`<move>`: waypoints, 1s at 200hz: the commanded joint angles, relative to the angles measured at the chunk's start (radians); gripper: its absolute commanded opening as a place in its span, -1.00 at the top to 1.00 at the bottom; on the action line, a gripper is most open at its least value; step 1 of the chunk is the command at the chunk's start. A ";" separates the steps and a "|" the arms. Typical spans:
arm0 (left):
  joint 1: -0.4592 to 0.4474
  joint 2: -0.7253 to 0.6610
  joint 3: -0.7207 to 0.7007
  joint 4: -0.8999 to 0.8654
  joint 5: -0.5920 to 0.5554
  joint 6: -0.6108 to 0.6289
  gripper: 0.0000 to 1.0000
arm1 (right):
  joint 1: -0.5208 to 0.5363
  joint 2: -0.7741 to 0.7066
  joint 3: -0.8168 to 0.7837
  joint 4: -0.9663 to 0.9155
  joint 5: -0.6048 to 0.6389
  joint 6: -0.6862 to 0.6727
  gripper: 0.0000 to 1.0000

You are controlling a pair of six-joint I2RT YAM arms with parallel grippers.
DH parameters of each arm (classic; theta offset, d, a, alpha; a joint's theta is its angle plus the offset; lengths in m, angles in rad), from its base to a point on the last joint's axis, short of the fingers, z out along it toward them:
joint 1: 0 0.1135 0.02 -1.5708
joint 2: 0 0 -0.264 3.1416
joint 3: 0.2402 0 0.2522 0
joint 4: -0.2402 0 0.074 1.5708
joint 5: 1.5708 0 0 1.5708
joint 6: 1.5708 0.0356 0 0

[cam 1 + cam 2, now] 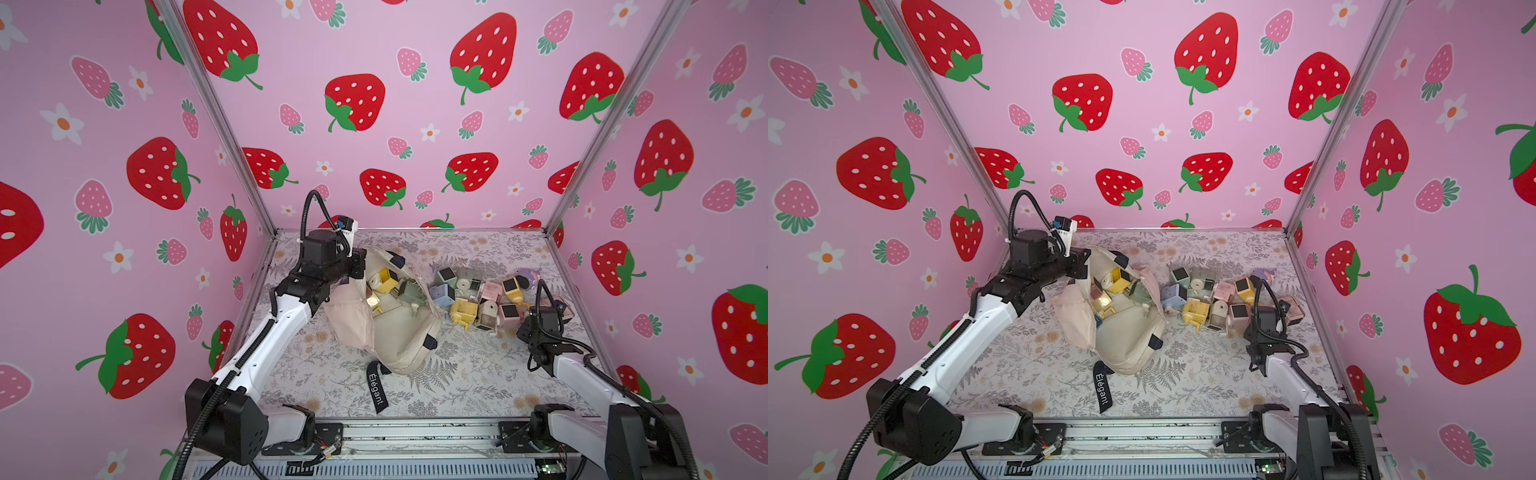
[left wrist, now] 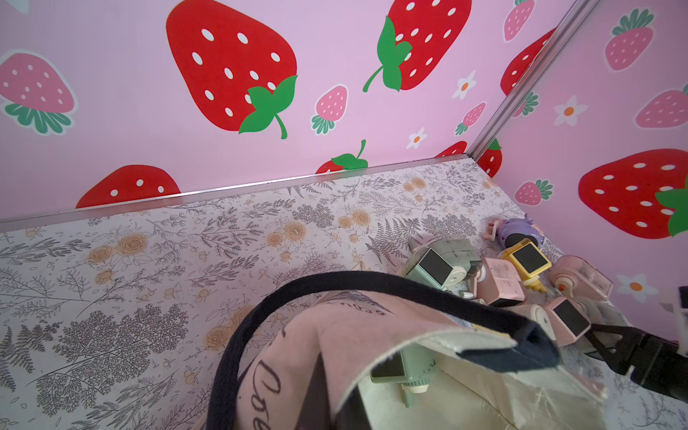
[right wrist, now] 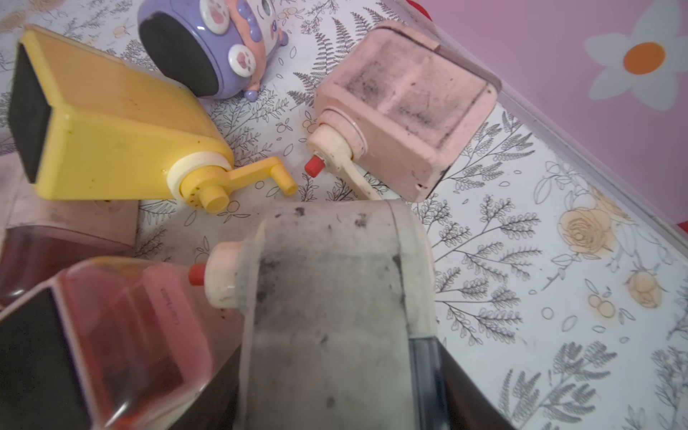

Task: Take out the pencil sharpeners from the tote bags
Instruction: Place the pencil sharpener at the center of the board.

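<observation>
Floral tabletop (image 1: 478,374), strawberry-print walls (image 1: 415,124) on three sides. Three sharpeners show inside the tote bag (image 1: 399,336): yellow sharpener (image 1: 384,279) farthest, green sharpener (image 1: 411,293) to its right, brassy-yellow sharpener (image 1: 374,301) nearer and to the left. More may be hidden under the fabric.

The green one sits closest to the bag's right rim, crank end pointing roughly near. The tote lies left of centre, mouth gaping up and to the right.

Left gripper (image 1: 358,266) is at the bag's far-left rim, jaws pinched tight on the fabric by the look, holding the mouth open. It's the nearer arm, but busy.

Right gripper (image 1: 559,309) is well to the right, at the right edge of the pile of sharpeners (image 1: 478,295) already out on the table. Its jaws are partly spread around a grubby pale sharpener (image 3: 327,279), apparently gripping it, low over the table.

My read: the next pick falls to the right arm. The target lies to its left, across the pile. It needs to drop its load, clear the pile and enter over the right rim. Risk: snagging the navy handle (image 2: 231,353).
</observation>
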 commanded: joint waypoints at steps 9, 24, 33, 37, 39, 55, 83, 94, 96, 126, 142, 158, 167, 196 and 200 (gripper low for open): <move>-0.007 -0.003 0.048 0.089 0.018 0.013 1.00 | -0.006 0.006 0.018 0.045 -0.040 0.015 -0.31; -0.007 -0.003 0.048 0.089 0.018 0.013 1.00 | -0.006 -0.027 0.007 0.047 -0.041 0.007 -0.50; -0.007 -0.002 0.048 0.088 0.018 0.013 1.00 | -0.006 -0.055 -0.002 0.047 -0.040 -0.002 -0.59; -0.007 -0.002 0.048 0.089 0.018 0.013 1.00 | -0.006 -0.070 -0.005 0.047 -0.040 -0.005 -0.62; -0.007 -0.002 0.049 0.088 0.018 0.013 1.00 | -0.005 -0.079 -0.008 0.047 -0.039 -0.006 -0.64; -0.007 -0.003 0.048 0.088 0.017 0.014 1.00 | -0.006 -0.136 -0.027 0.046 -0.063 -0.014 -0.78; -0.007 -0.003 0.048 0.088 0.015 0.013 1.00 | 0.001 -0.269 -0.047 0.029 -0.139 -0.033 -0.84; -0.007 -0.003 0.047 0.089 0.013 0.013 1.00 | 0.017 -0.319 -0.065 0.066 -0.196 -0.052 -0.83; -0.007 -0.003 0.047 0.089 0.012 0.012 1.00 | 0.022 -0.326 -0.067 0.073 -0.208 -0.053 -0.82; -0.007 -0.008 0.046 0.091 0.008 0.010 1.00 | 0.164 -0.363 -0.016 0.088 -0.321 -0.120 -0.79; -0.007 -0.009 0.044 0.091 0.009 0.010 1.00 | 0.296 -0.339 0.032 0.101 -0.315 -0.174 -0.79; -0.007 -0.011 0.044 0.090 0.009 0.010 1.00 | 0.421 -0.302 0.069 0.134 -0.303 -0.216 -0.76; -0.007 -0.011 0.043 0.090 0.009 0.011 1.00 | 0.475 -0.282 0.083 0.163 -0.314 -0.227 -0.74; -0.007 -0.011 0.042 0.091 0.005 0.012 1.00 | 0.627 -0.224 0.108 0.272 -0.348 -0.283 -0.67; -0.007 -0.011 0.043 0.091 0.006 0.012 1.00 | 0.645 -0.216 0.112 0.285 -0.351 -0.291 -0.67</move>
